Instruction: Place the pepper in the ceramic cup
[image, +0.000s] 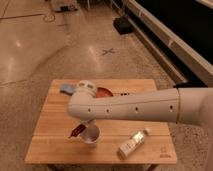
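Observation:
The white ceramic cup (91, 135) stands upright on the wooden table (50, 145), near its front middle. The dark red pepper (76, 132) hangs tilted just left of the cup's rim, a little above the tabletop. My gripper (83, 126) is under the white arm's rounded end, directly above the cup's left edge, and is closing on the pepper's upper end. The arm (130, 106) reaches in from the right and hides most of the gripper.
An orange bowl (104, 92) sits at the table's back, half hidden behind the arm. A blue object (66, 89) lies at the back left. A clear bottle (132, 144) lies on its side at the front right.

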